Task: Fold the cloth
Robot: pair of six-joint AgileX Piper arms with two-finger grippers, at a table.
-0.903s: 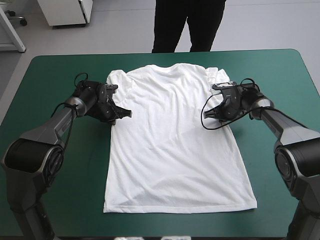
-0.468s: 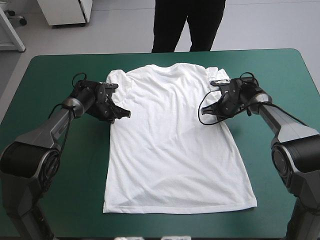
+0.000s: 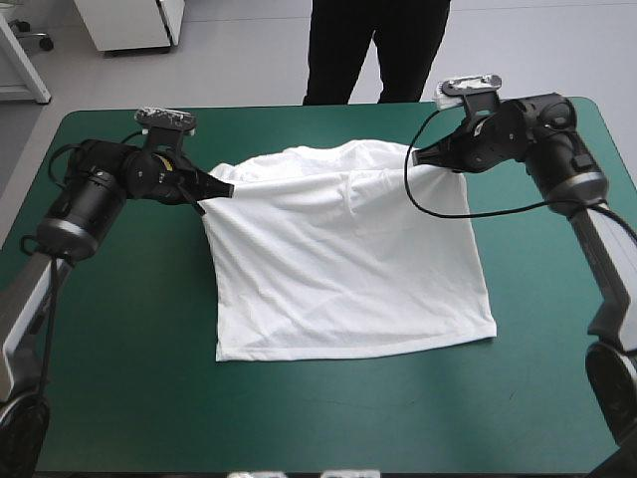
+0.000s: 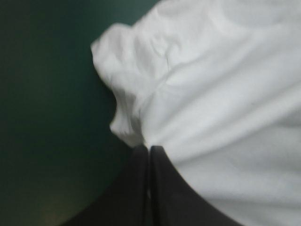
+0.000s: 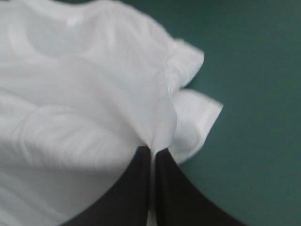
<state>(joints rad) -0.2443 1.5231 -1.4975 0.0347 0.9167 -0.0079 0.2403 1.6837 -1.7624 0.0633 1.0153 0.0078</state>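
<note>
The white T-shirt (image 3: 343, 264) has its upper part lifted off the teal-green cover, while its hem still lies on the table near the front. My left gripper (image 3: 221, 187) is shut on the T-shirt at its left side below the sleeve; in the left wrist view the left gripper (image 4: 149, 151) pinches the T-shirt (image 4: 221, 108) with the sleeve hanging ahead. My right gripper (image 3: 422, 156) is shut on the T-shirt at its right side; in the right wrist view the right gripper (image 5: 153, 151) holds the T-shirt (image 5: 84, 103), collar and sleeve beyond it.
Bare teal-green cover (image 3: 119, 349) lies on both sides of the shirt and along the front edge. The far table edge (image 3: 249, 108) runs just behind the raised collar.
Both grippers have risen and moved toward the far edge with the shirt's sides pinched. The shirt's upper part has come off the table and its hem has slid away from the front edge.
</note>
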